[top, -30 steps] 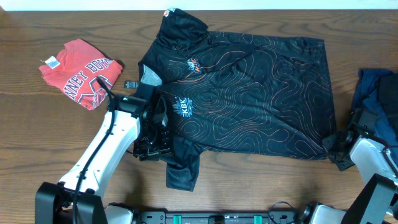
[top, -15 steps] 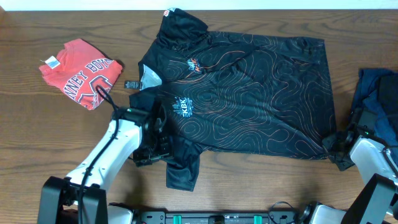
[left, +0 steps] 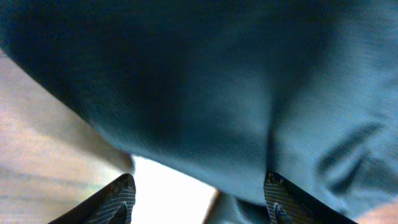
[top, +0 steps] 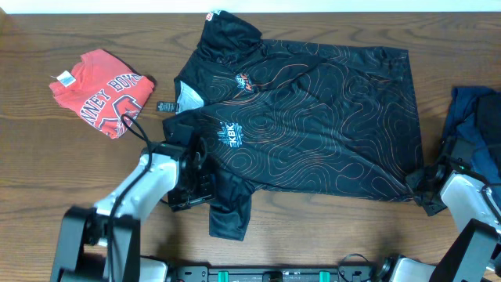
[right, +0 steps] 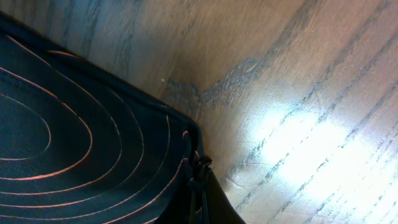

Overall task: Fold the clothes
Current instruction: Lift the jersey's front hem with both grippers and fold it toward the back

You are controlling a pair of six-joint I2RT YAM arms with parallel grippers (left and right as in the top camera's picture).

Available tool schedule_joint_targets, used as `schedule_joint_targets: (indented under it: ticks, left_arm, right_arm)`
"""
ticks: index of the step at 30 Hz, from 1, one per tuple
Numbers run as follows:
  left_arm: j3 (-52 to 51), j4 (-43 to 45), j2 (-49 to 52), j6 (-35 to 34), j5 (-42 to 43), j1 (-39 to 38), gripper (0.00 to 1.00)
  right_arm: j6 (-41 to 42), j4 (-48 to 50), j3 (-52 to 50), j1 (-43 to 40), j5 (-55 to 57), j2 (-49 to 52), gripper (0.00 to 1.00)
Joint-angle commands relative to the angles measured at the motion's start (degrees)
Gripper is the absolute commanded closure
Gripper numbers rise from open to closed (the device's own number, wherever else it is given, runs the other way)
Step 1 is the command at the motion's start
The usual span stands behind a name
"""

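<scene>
A black shirt with orange contour lines lies spread flat on the wooden table, collar to the left. My left gripper is at its near sleeve. In the left wrist view its fingers are apart, with dark fabric filling the view just ahead of them. My right gripper is at the shirt's near right hem corner. In the right wrist view its fingers are closed on that corner of the shirt.
A folded red shirt lies at the far left. A heap of dark blue clothes sits at the right edge, close to my right arm. Bare wood shows beside the hem corner.
My left arm has sunk lower and drawn slightly toward the near edge, with its gripper still at the sleeve. The right arm and the shirt have not visibly moved.
</scene>
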Motion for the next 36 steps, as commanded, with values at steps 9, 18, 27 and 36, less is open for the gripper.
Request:
schedule_joint_targets:
  ticks: [9,18,27,36]
  left_arm:
    - [-0.2,2.2,4.4,3.1,-0.5,2.8,0.63]
    - [0.2,5.4,4.4,6.6,-0.5,4.3,0.94]
    - [1.0,-6.7,-3.0,7.7,-0.5,4.3,0.94]
    - [1.1,-12.0,-22.4,6.7,-0.5,4.3,0.94]
  right_arm:
    - [-0.3,-1.7,-2.5,-0.3,1.2,1.6,0.99]
    - [-0.3,-2.5,-2.4,-0.3,1.2,1.6,0.99]
    - [-0.3,-4.3,-2.4,-0.3,1.1,1.6,0.99]
    - [-0.3,-7.7,-0.9,-0.3,0.3,-0.7,0.99]
